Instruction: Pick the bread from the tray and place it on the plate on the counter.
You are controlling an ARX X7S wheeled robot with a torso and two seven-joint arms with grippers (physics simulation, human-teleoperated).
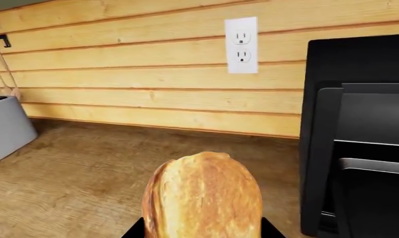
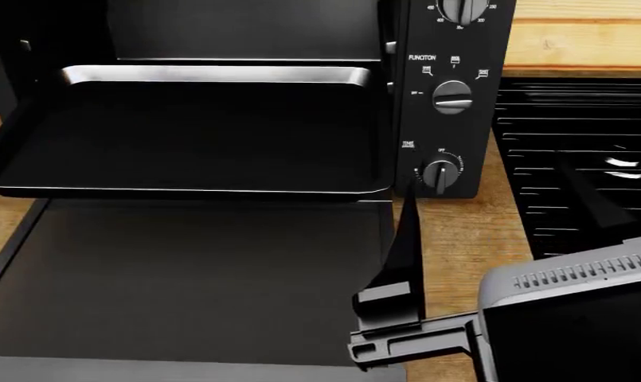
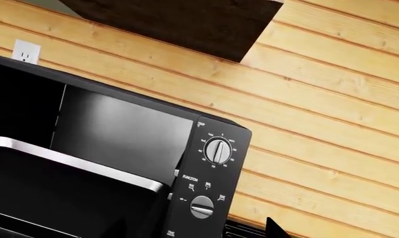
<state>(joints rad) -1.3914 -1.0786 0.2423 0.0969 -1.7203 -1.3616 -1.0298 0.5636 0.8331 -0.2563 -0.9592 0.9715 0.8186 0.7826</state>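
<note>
- The big black toaster oven stood open against the yellow wooden plank wall, and its flat black door panel lay folded down in front.
- The light-brown wood-grain counter ran under the oven and out to its side.
- The black ridged stovetop sat just beside the oven, on the side with the knobs.
- The shallow black baking tray with a shiny metal edge was pulled part way out of the oven, and it had nothing on it.
- A grey box-shaped toaster stood on the counter, well apart from the oven.
- The small golden-brown crusty bread roll was up off the counter, pinched in the left gripper, whose black tips showed on both sides of it.
- The right gripper hung over the counter beside the door panel; whether it was spread or pressed together cannot be told.
- A white wall socket sat on the planks.
</note>
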